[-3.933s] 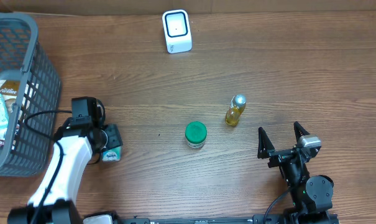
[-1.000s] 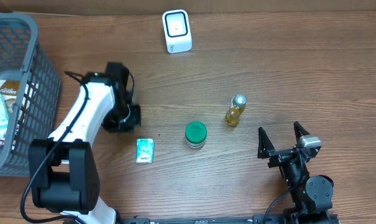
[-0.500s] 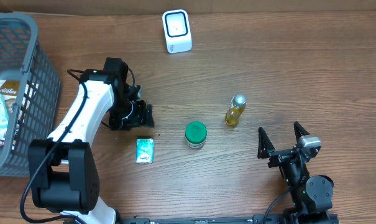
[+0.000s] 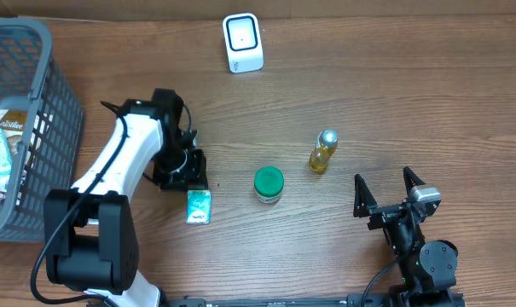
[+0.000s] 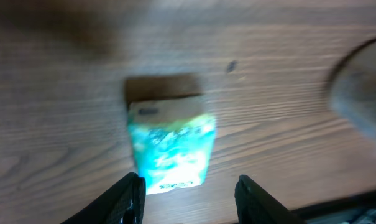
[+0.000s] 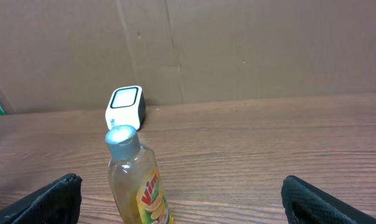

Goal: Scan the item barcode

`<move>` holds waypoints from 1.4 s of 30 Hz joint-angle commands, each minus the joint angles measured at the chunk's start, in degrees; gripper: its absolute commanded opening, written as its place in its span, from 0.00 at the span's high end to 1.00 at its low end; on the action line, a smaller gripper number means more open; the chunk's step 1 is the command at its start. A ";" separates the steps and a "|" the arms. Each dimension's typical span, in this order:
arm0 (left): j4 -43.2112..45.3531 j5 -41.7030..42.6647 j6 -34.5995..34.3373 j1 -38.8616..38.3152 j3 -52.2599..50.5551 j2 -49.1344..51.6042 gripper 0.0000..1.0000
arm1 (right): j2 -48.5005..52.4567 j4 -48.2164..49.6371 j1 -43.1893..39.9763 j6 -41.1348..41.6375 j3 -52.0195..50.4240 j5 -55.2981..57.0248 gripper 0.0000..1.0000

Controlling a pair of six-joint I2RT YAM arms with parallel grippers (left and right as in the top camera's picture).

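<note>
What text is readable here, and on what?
"Vi": red letters on the yellow label of the clear silver-capped bottle; rest cut off.
Blurred, unreadable: print on the teal flat packet.
Too small to read: print on the brown pack in the grey plastic basket.
No text visible: white box scanner.

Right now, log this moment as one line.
left tool: open, hovering at teal packet, not gripping | packet: lying flat | right tool: open, empty | scanner: far side, unused | scan: not done

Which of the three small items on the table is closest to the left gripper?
The flat teal packet, just beside the left gripper; the green-lidded jar and yellow bottle stand farther right.
</note>
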 commanded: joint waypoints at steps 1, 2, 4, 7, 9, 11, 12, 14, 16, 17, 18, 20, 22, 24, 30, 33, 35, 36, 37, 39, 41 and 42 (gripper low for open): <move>1.55 -8.17 -6.14 -0.42 -4.37 -4.92 0.49 | -0.57 0.11 0.11 0.04 -0.59 -0.26 0.00; 2.56 -9.97 -7.54 -0.42 -5.88 -6.60 0.48 | -0.57 0.11 0.11 0.04 -0.59 -0.26 0.00; 4.92 -11.15 -9.20 -0.42 -8.59 -9.90 0.47 | -0.57 0.11 0.11 0.04 -0.59 -0.26 0.00; 10.01 -11.10 -9.22 -0.42 -12.48 -14.05 0.44 | -0.57 0.11 0.11 0.04 -0.59 -0.26 0.00; 12.09 -11.02 -9.25 -0.42 -14.19 -14.75 0.39 | -0.57 0.11 0.11 0.04 -0.59 -0.26 0.00; 13.44 -11.04 -9.22 -0.42 -15.67 -14.43 0.29 | -0.57 0.11 0.11 0.04 -0.59 -0.26 0.00; 14.32 -10.84 -9.25 -0.42 -16.70 -14.19 0.29 | -0.57 0.11 0.11 0.04 -0.59 -0.26 0.00; 15.98 -9.55 -9.20 -0.42 -18.91 -13.99 0.30 | -0.57 0.11 0.11 0.04 -0.57 -0.26 0.00; 17.31 -8.87 -8.79 -0.44 -20.83 -13.84 0.34 | -0.57 0.11 0.11 0.04 -0.59 -0.26 0.00; 17.81 -8.59 -8.31 -0.44 -21.53 -13.81 0.35 | -0.57 0.11 0.11 0.04 -0.59 -0.26 0.00; 18.25 -8.63 -8.13 -0.44 -22.14 -13.81 0.37 | -0.57 0.11 0.11 0.04 -0.59 -0.26 0.00; 18.53 -8.61 -8.13 -0.42 -22.47 -13.81 0.45 | -0.57 0.11 0.11 0.04 -0.59 -0.26 0.00; 18.91 -8.55 -8.15 -0.42 -22.47 -13.81 0.53 | -0.57 0.11 0.11 0.04 -0.59 -0.26 0.00; 19.41 -8.46 -8.15 -0.42 -22.47 -13.81 0.60 | -0.57 0.11 0.11 0.04 -0.59 -0.26 0.00; 20.90 -8.04 -8.17 -0.42 -22.47 -13.81 0.62 | -0.57 0.11 0.11 0.04 -0.59 -0.26 0.00; 21.29 -5.75 -8.15 -0.44 -22.47 -13.81 0.64 | -0.57 0.11 0.11 0.04 -0.59 -0.26 0.00; 21.51 -4.98 -8.15 -0.44 -22.47 -13.81 0.65 | -0.57 0.11 0.11 0.04 -0.59 -0.26 0.00; 21.51 -5.01 -8.15 -0.44 -22.47 -13.81 0.66 | -0.57 0.11 0.11 0.04 -0.59 -0.26 0.00; 21.46 -5.25 -8.13 -0.44 -22.47 -13.81 0.67 | -0.57 0.11 0.11 0.04 -0.57 -0.26 0.00; 20.87 -5.57 -8.09 -0.44 -22.49 -13.81 0.68 | -0.57 0.11 0.11 0.04 -0.59 -0.26 0.00; 20.39 -5.70 -8.07 -0.44 -22.69 -13.81 0.70 | -0.57 0.11 0.11 0.04 -0.59 -0.26 0.00; 20.44 -5.77 -8.04 -0.44 -22.91 -13.81 0.70 | -0.57 0.11 0.11 0.07 -0.59 -0.26 0.00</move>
